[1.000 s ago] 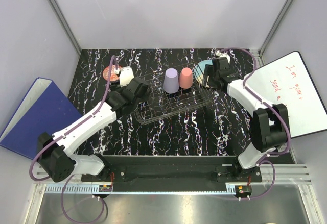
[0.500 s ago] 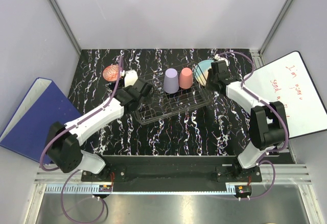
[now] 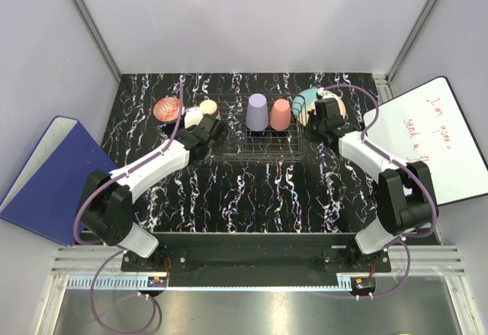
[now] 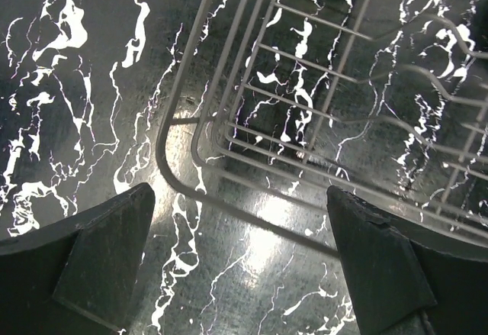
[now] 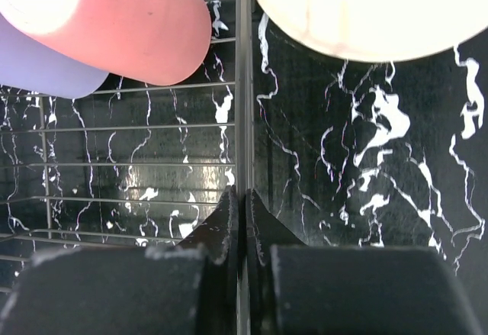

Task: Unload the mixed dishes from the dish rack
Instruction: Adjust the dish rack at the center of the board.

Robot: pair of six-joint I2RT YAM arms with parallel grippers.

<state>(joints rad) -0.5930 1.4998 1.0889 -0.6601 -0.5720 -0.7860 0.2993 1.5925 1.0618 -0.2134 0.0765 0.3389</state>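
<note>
Cups: three. Lavender cup (image 3: 258, 111) and salmon-pink cup (image 3: 280, 114) stood side by side inside dish rack (image 3: 255, 144); whitish cup (image 3: 193, 116) stood inside too, at its left end.
Bowl: one, red-orange bowl (image 3: 167, 108), on table (image 3: 244, 190) just beside whitish cup.
Plate: one, blue-and-cream plate (image 3: 307, 102), at rack's right end, across rim wire from cups.
Left gripper (image 4: 244, 259): fingers spread wide, held nothing; a left corner of rack lay between them, apart from both.
Right gripper (image 5: 244, 213): fingers pinched tight on rack's right rim wire.
</note>
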